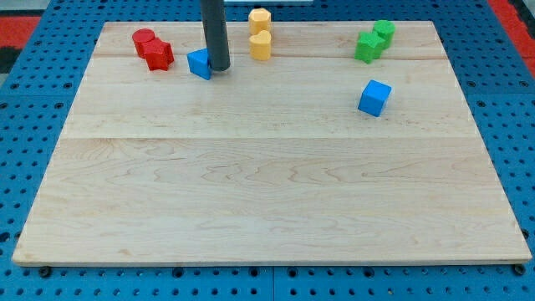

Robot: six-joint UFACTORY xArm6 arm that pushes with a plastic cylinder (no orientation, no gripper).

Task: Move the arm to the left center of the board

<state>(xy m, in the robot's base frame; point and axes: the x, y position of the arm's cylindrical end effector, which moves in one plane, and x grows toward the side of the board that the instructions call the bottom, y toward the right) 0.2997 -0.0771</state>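
Camera view: my tip point(219, 68) touches the blue block point(200, 63); no grasping tool visible

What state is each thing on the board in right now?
My tip: down on the board, touching the blue block's right side.
Blue block: against my tip.
Blue cube: alone, tilted.
Red blocks: touching pair.
Yellow blocks: paired.
Green blocks: touching pair.

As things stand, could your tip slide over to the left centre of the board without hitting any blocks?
Probably yes. My tip rests by the blue block near the view's top. The red blocks lie further left along the top, so swinging below them looks free.
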